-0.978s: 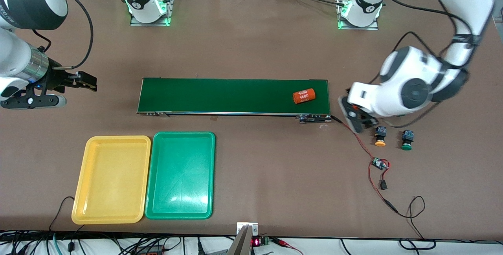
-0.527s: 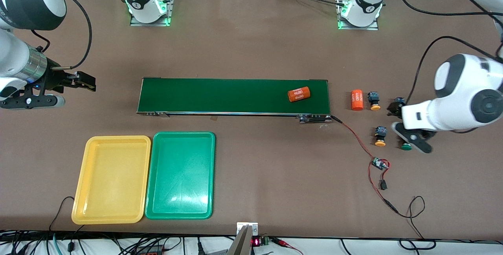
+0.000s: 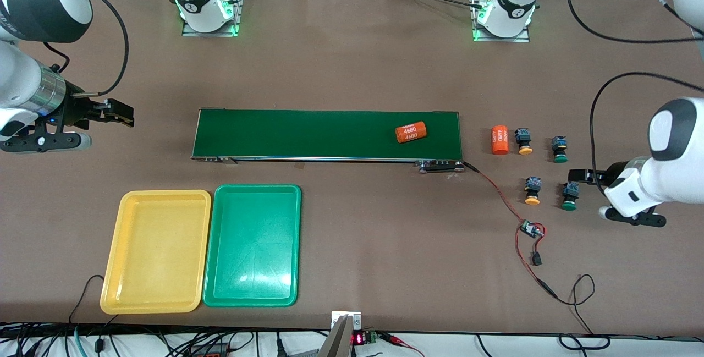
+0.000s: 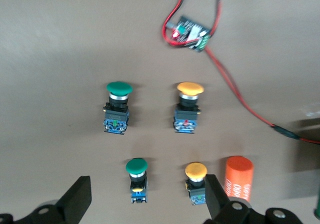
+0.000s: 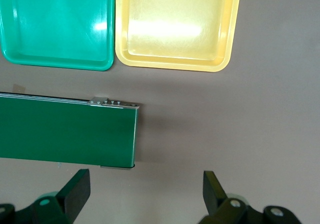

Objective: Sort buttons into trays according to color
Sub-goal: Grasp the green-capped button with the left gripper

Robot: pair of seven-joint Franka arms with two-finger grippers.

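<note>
Right gripper (image 3: 118, 113) waits at frame left, jaws wide, nothing held. Yellow tray (image 3: 156, 251) and green tray (image 3: 252, 245) sit touching at lower left, both bare, ready for sorting. Conveyor belt (image 3: 308, 134) at center carries an orange cylinder (image 3: 411, 132). Four buttons (image 3: 532, 191) cluster at right on the tabletop beside a second cylinder (image 3: 499, 139); red wire (image 3: 498, 192) lies close. Left gripper (image 3: 584, 174) at right edge, jaws wide, empty.

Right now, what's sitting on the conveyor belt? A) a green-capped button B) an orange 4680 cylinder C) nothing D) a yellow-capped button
B: one orange cylinder lies on the conveyor belt toward the left arm's end; all four buttons sit on the table off the belt's end.
</note>
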